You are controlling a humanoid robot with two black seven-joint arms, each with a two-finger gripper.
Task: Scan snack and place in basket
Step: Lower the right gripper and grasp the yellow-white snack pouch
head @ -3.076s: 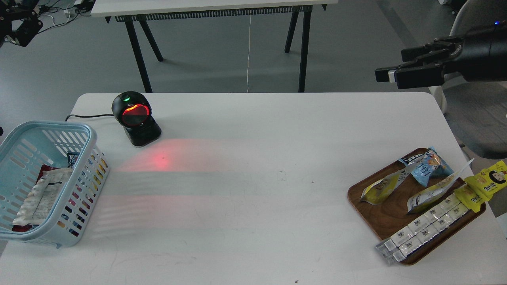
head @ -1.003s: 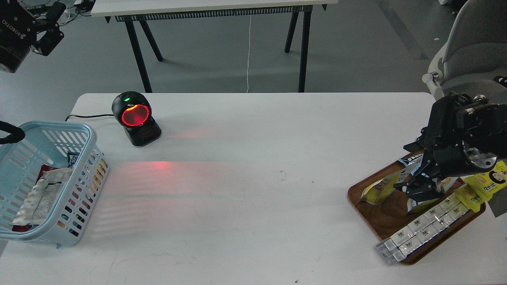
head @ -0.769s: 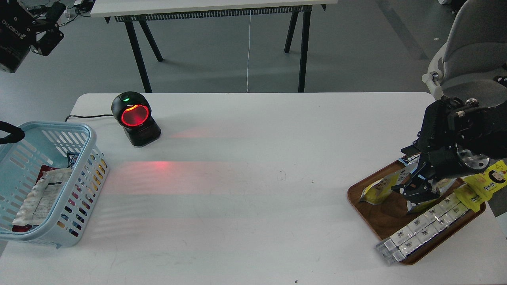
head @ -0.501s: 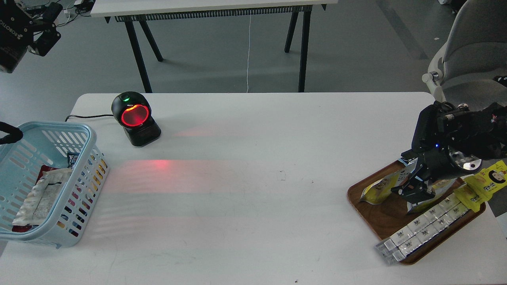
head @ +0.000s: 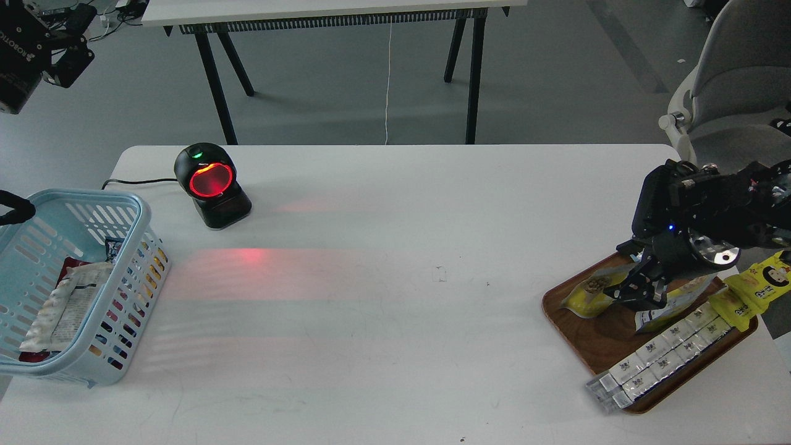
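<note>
The snack [head: 587, 295], a yellow and silvery pouch with a picture of nuts, lies at the left end of the brown wooden tray [head: 596, 346] at the table's right. My right gripper [head: 639, 290] points down at the pouch's right end and touches or covers it. Its fingers are dark, so I cannot tell whether they grip. The light blue basket [head: 139, 213] stands at the table's left edge with a few packets inside. My left gripper [head: 80, 38] is open and empty, high at the top left, far behind the basket.
A black scanner [head: 211, 184] with a glowing red window stands back left and casts red light on the table. The tray also holds a second yellow pouch [head: 676, 303], a strip of white packets [head: 661, 352] and a yellow cartoon packet [head: 757, 284]. A grey chair [head: 729, 93] stands back right.
My right arm came down from high at the back right onto the tray, then edged left and lower onto the pouch's right end. The light blue packet is now hidden behind it.
</note>
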